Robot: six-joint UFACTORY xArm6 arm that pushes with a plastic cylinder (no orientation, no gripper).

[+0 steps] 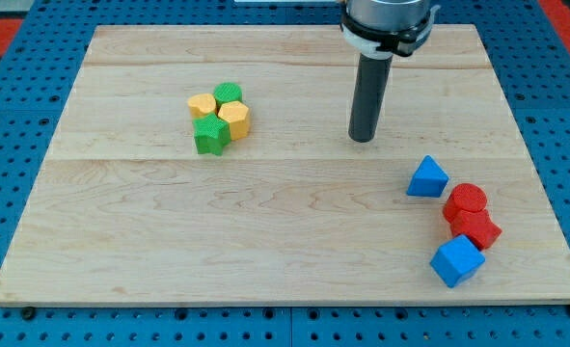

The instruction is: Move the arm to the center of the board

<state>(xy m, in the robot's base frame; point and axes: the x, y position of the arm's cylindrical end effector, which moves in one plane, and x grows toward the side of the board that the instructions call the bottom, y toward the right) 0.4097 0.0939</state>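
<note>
Currently the tool (363, 138), a bare rod holding nothing and with no jaws to open, is set down on the counter (265, 202) right of and slightly above the centre. That centre, the target, lies toward the view's lower left of the tool, over bare wood. The rod is held upright. A yellow-and-green cluster (218, 118) is seen well apart at left; blue triangle (427, 178) sits near, lower right.

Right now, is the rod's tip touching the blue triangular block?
No, my tip stands apart from the blue triangular block, up and toward the view's left of it.
</note>
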